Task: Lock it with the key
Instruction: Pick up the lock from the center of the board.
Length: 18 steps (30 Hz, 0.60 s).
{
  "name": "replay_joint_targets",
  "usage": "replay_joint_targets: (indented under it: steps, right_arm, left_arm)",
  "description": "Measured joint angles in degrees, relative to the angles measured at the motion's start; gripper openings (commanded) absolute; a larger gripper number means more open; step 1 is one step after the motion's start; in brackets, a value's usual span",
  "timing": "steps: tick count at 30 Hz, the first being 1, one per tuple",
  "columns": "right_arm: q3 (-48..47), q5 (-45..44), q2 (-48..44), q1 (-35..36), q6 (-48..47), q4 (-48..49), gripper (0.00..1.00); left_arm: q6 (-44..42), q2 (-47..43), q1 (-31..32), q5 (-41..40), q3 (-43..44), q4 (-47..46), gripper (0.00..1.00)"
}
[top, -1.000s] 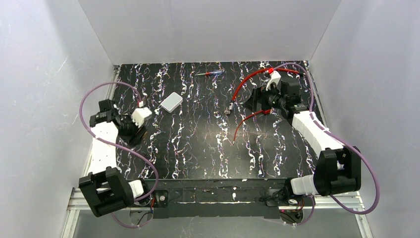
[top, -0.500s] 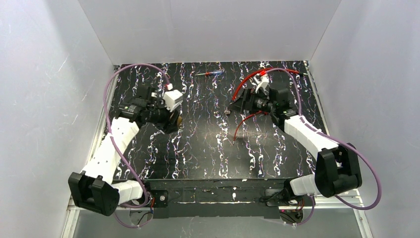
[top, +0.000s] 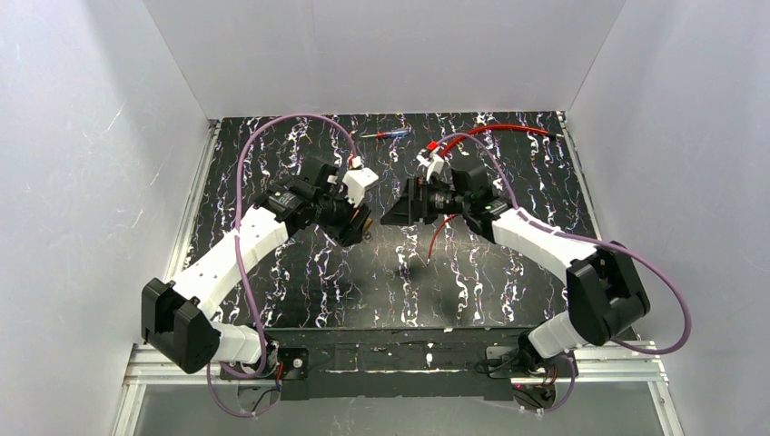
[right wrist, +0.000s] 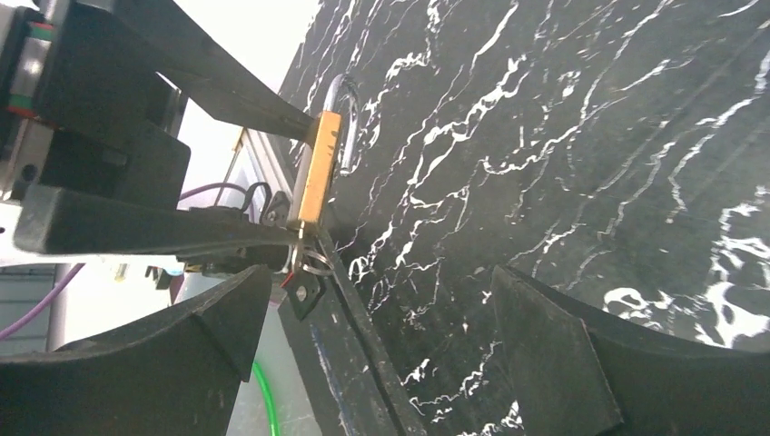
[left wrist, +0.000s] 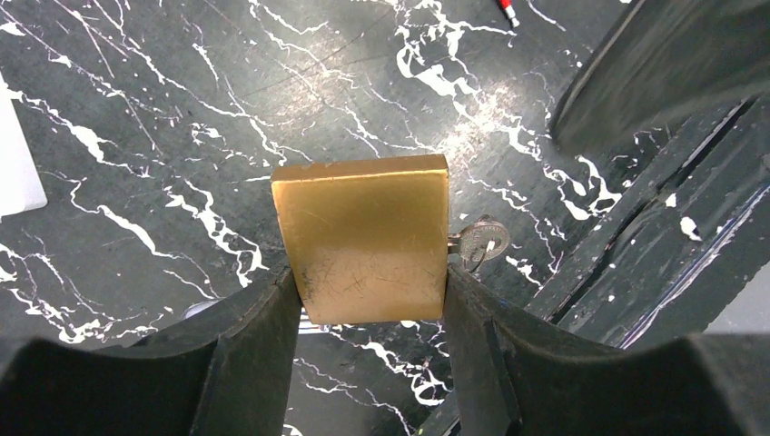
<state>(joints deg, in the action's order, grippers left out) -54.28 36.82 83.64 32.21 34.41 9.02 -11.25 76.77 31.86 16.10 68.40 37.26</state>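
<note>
My left gripper point(left wrist: 370, 304) is shut on a brass padlock point(left wrist: 363, 236), gripping its body by the two sides and holding it above the table. A key point(left wrist: 481, 241) sticks out of the padlock's right end. In the top view the left gripper point(top: 357, 222) and the padlock point(top: 364, 221) are at the table's centre. My right gripper point(top: 399, 211) is open and empty just right of the padlock. In the right wrist view the padlock point(right wrist: 313, 168) is edge-on, with its shackle point(right wrist: 343, 109) above and the key ring and black tag point(right wrist: 302, 289) below, left of the right gripper's point(right wrist: 381, 282) gap.
A red-and-blue pen-like tool point(top: 382, 134) lies at the back. Red cables point(top: 495, 130) trail across the back right, and one end point(top: 436, 236) runs toward the centre. A white box edge point(left wrist: 14, 154) shows left of the padlock. The walls stand close around the table.
My left arm has swung from the left edge to the centre with the padlock. My right arm has moved left from the back right toward it, jaws open.
</note>
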Motion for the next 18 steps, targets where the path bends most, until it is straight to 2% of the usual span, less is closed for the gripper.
replay_joint_targets:
  steps: [6,18]
  right_arm:
    - [-2.3,1.1,4.7,3.3,2.8,1.4,1.00]
    - [-4.4,4.0,10.5,5.5,10.9,7.3,0.65]
  left_arm:
    - [2.0,0.1,1.1,0.0,0.5,-0.8,0.18]
    - [4.1,1.7,2.0,0.0,2.1,-0.9,0.18]
